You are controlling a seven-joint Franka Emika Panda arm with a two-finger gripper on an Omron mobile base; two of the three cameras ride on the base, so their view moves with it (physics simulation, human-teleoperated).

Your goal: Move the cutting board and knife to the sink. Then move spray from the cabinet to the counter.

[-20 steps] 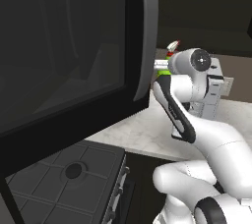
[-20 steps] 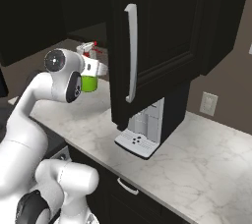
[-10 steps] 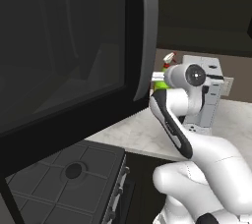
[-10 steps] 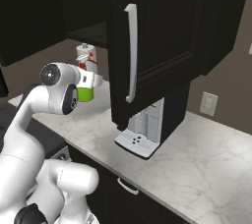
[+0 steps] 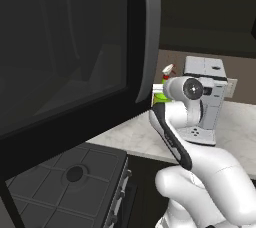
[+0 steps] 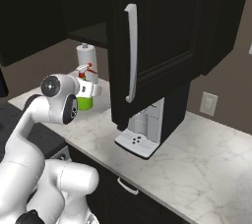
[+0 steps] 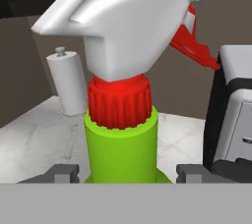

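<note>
The spray, a bright green bottle with a red collar and a white and red trigger head, stands upright between my two fingertips. My gripper is shut on its body. From the right base the spray hangs low over the marble counter, left of the open cabinet door. From the left base the spray peeks out behind my wrist. I cannot tell whether its base touches the counter. The cutting board, the knife and the sink are out of view.
A coffee machine stands on the counter under the cabinet, close to the right of the bottle. A white paper towel roll stands behind it at the wall. A dark stove top lies at the lower left.
My gripper has come down out of the cabinet with the spray in it, toward the counter beside the coffee machine. The grip has stayed the same.
</note>
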